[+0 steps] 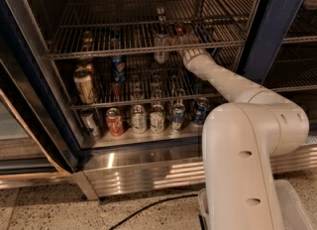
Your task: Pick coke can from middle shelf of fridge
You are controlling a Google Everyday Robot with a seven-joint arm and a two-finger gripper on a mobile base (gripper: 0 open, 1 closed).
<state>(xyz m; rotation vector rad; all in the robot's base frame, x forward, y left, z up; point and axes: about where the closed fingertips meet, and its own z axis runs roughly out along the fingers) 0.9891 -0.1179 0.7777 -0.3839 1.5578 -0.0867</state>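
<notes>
The fridge stands open with wire racks inside. The middle shelf is a chrome wire rack across its width. A small red can, the coke can, stands on it right of centre, partly hidden by rack rods. My gripper reaches into this shelf from the lower right, right at the can. I cannot tell whether it touches the can. A clear bottle stands just left of the gripper.
On the same middle rack stand a blue Pepsi can and a tan can. The bottom row holds a red-orange can and several other cans. My white arm and base fill the lower right. A black cable lies on the floor.
</notes>
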